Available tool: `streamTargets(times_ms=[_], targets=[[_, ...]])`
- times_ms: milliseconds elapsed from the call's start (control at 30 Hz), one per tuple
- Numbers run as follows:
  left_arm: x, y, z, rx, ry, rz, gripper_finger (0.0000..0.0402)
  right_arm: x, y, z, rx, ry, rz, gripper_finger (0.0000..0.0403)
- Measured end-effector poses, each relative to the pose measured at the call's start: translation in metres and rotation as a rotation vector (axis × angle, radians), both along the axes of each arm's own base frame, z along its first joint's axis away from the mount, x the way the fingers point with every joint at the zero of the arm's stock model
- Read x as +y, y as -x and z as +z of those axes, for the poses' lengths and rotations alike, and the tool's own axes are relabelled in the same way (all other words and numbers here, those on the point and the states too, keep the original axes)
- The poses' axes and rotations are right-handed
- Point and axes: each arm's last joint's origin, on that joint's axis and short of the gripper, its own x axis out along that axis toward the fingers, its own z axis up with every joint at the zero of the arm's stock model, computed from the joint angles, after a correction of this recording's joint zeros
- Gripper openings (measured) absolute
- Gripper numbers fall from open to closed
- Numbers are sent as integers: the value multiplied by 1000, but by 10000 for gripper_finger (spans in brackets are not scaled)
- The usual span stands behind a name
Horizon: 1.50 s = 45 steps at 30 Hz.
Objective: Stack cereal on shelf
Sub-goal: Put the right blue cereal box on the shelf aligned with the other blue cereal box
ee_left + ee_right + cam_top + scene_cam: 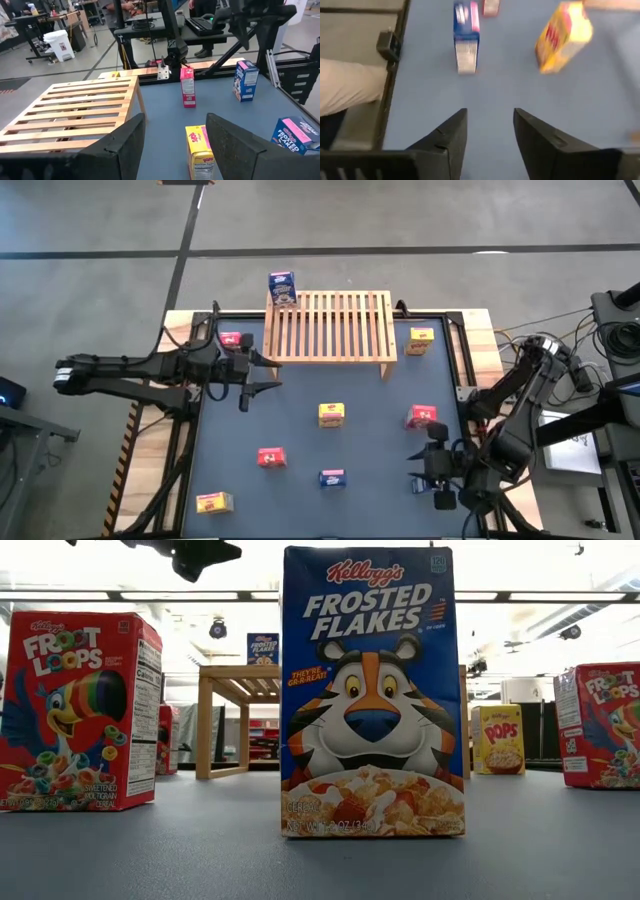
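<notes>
The light wood slatted rack (pixel 328 327) stands at the table's far edge, and one blue box (pixel 282 288) stands upright on its far left corner. The other boxes stand on the table: red (pixel 232 340) left of the rack, yellow (pixel 421 340) right of it, yellow (pixel 331 414) in the middle, red (pixel 421 417), red (pixel 271 457), blue (pixel 332 478) and yellow (pixel 214 502). My left gripper (pixel 265 373) (pixel 175 135) is open by the rack's near left corner, pointing right. My right gripper (pixel 415 467) (pixel 490 120) is open near the right edge, pointing left toward the blue box (pixel 466 40).
The dark mat is framed by black rails (pixel 462 360) and wooden borders. The rack's front legs (pixel 205 725) stand on the mat. In the left wrist view a further blue-sided box (pixel 246 80) stands toward the right arm. Cables and equipment sit beyond the right edge.
</notes>
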Motion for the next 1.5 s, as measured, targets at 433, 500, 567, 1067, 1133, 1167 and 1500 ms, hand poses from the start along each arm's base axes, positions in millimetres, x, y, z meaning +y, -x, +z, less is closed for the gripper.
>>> streamTargets(times_ms=[433, 500, 567, 1067, 1133, 1167, 1500], targets=[[0, 1, 1, -4, 0, 0, 194, -2, 19, 9, 114, -160, 53, 155], [0, 1, 1, -4, 0, 0, 194, -2, 19, 9, 123, -167, 57, 155], [0, 1, 1, -4, 0, 0, 194, -2, 20, 9, 146, -180, 76, 155], [-2, 65, 17, -207, 47, 6, 194, -3, 22, 11, 184, -217, 97, 131], [-2, 72, 8, -237, 58, 7, 194, -3, 22, 10, 183, -207, 109, 128], [-3, 75, 1, -251, 67, 7, 194, -3, 22, 10, 182, -202, 117, 127], [-3, 97, -58, -373, 101, 28, 194, -1, 24, 10, 239, -234, 159, 122]])
